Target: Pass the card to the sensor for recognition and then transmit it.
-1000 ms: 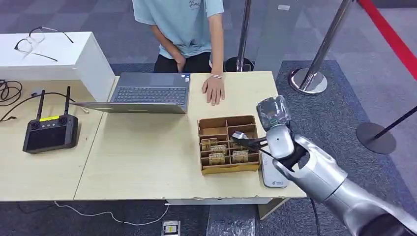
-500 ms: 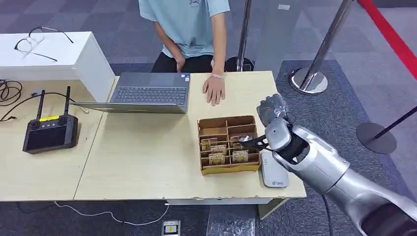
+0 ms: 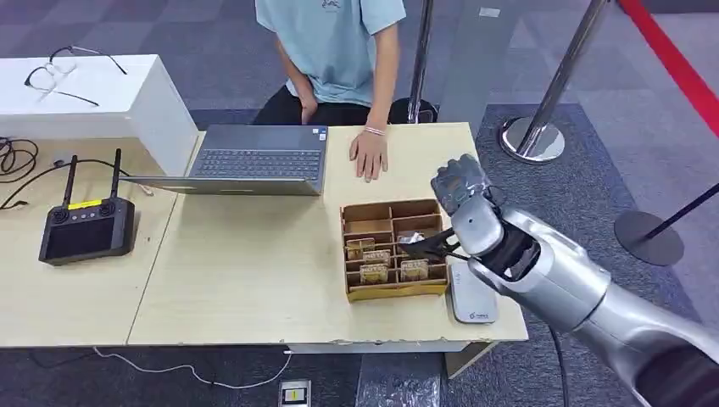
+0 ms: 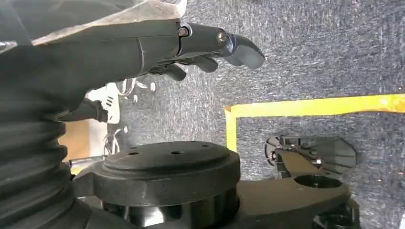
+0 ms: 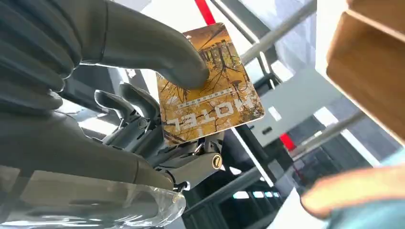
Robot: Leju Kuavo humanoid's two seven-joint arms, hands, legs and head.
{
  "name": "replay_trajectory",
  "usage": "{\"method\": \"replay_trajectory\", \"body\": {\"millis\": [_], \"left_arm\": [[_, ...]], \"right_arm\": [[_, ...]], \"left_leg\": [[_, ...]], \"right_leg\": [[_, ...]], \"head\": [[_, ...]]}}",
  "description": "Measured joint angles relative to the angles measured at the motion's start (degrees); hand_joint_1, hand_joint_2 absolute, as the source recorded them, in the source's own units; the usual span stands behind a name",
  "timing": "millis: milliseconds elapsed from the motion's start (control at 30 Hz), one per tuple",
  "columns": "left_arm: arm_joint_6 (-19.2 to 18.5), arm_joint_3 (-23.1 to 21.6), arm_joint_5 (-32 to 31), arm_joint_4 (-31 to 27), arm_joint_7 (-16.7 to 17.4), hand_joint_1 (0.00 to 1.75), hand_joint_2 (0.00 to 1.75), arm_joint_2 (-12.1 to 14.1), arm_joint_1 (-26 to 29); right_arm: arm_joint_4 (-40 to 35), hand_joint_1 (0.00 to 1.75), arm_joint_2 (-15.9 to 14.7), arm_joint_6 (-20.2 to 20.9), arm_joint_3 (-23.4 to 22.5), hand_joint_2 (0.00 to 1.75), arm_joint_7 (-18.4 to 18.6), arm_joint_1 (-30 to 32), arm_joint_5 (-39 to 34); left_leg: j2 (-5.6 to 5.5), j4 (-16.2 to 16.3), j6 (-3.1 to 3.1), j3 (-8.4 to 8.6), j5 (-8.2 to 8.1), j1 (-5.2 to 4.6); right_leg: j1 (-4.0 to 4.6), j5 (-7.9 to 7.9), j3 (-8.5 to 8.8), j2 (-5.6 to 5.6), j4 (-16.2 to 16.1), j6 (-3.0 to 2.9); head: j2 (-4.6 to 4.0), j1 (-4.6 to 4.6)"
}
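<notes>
My right hand pinches a hotel card between thumb and fingers and holds it in the air off the far right corner of the brown compartment box. The right wrist view shows the card close up, yellow-brown with the word HOTEL, under my thumb. Several more cards stand in the box's near compartments. The white flat sensor lies on the table right of the box, below my forearm. My left hand hangs over the carpet, fingers loose and holding nothing.
A person in a light blue shirt sits across the table with one hand flat on it, just beyond the box. A laptop and a black remote controller lie to the left. Stanchion bases stand right of the table.
My right hand has drawn a little farther over the table and turned, keeping the card off the box's far right corner. The person has leaned slightly to the right.
</notes>
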Motion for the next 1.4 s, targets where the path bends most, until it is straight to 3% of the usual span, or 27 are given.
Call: {"method": "replay_trajectory", "body": {"millis": [300,533,667,867,1400], "left_arm": [[0.31,0.09,0.66,0.04,1.33,0.00,1.75,-0.09,0.03],[-4.27,-0.20,-2.67,0.13,8.38,0.00,1.75,0.02,-0.05],[-6.62,-1.25,-4.83,0.20,11.19,0.00,1.75,0.39,-0.79],[-7.91,-2.30,-4.92,0.24,11.39,0.00,1.75,0.85,-1.11],[-8.63,-2.82,-4.39,0.31,10.40,0.00,1.75,0.81,-1.18]], "right_arm": [[-6.73,1.75,0.33,-1.14,1.79,1.75,6.03,2.23,-3.47],[-14.78,1.75,-1.23,-6.68,-0.68,1.75,12.83,12.08,-2.39],[-19.14,1.75,-2.16,-9.53,-4.15,1.75,13.09,18.09,2.79],[-23.82,1.75,-3.47,-12.11,-9.31,1.75,13.14,23.70,7.52],[-26.77,1.75,-6.47,-7.26,-12.22,1.75,11.76,23.85,9.12]], "left_leg": [[-0.01,-0.01,0.00,-0.01,0.00,0.02],[-0.02,0.00,0.03,0.01,-0.03,0.00],[-0.04,0.00,0.04,0.01,-0.04,0.00],[0.00,0.01,0.04,0.04,-0.04,0.00],[-0.02,0.00,0.04,0.03,-0.04,-0.01]], "right_leg": [[0.00,-0.01,-0.01,0.00,0.00,0.00],[-0.01,-0.02,-0.01,0.00,-0.01,0.03],[-0.01,-0.04,0.03,0.00,-0.02,0.05],[-0.01,-0.03,0.04,0.01,-0.02,0.05],[-0.02,-0.04,0.04,0.00,-0.02,0.06]], "head": [[0.00,0.00],[0.00,-0.02],[0.00,0.00],[0.00,0.00],[0.00,0.00]]}}
